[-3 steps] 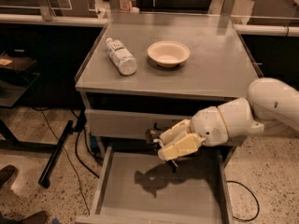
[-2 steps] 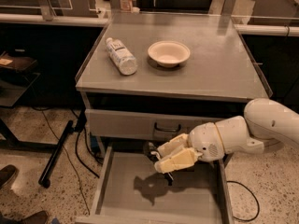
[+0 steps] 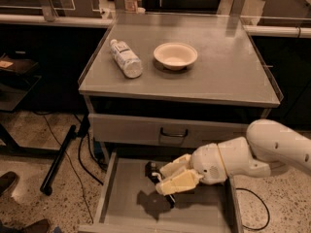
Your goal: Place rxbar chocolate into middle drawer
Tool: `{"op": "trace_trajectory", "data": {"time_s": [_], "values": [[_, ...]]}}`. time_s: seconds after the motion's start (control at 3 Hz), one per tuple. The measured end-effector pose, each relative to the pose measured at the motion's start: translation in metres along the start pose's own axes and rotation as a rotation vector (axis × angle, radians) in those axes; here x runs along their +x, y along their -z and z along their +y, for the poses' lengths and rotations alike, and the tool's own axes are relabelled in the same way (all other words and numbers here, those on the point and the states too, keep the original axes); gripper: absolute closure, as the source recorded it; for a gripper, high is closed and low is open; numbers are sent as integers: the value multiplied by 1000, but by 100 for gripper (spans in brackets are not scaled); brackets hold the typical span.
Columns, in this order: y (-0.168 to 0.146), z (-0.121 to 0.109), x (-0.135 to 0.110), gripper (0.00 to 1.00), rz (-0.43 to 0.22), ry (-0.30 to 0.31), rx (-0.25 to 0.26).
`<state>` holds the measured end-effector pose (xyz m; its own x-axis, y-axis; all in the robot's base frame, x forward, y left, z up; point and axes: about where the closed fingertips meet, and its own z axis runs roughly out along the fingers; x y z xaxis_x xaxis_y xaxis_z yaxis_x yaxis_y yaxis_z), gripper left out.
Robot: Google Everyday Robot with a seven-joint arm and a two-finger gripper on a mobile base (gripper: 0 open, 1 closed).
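**Inspector:** Start with the rxbar chocolate (image 3: 152, 171). Where is it?

**Assessor:** At the tip of the gripper (image 3: 160, 177), inside the outline of the open middle drawer (image 3: 204, 213) and above its bare floor. It shows as a small dark item with a pale mark. It is off the floor, since its shadow lies apart from it, lower on the floor. The jaws are closed on it, so the placement is not yet done.

**Inspector:** Position within the drawer?

**Assessor:** Left of centre, near the back, just below the closed drawer front (image 3: 126, 130) with the dark loop handle. The white arm (image 3: 262, 152) comes in from the right, over the drawer's right wall.

**Inspector:** Risks from here?

**Assessor:** There are three. If the bar is released at this height, a flat wrapper may land on its edge and skid. The low left wall is the nearest boundary, though I judge it would probably stay contained. If the gripper goes lower without a check, the fingertips could strike the metal floor. If it lifts out steeply, the wrist could catch the drawer front overhead.

**Inspector:** Anything else nearby?

**Assessor:** A clear plastic bottle (image 3: 125, 58) lying on its side and a pale bowl (image 3: 175, 55) are on the worktop (image 3: 228, 76). Both are well apart from the gripper and not involved.
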<state>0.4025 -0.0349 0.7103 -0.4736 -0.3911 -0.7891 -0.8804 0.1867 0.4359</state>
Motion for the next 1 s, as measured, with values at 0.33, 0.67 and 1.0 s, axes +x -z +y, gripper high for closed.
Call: {"op": "trace_trajectory", "data": {"time_s": [0.33,0.67,1.0], "values": [[-30,1,56,100,10,-90,41],[-31,1,58,100,6,-94,41],[-47,-2,86,100,-51,-165,45]]}}
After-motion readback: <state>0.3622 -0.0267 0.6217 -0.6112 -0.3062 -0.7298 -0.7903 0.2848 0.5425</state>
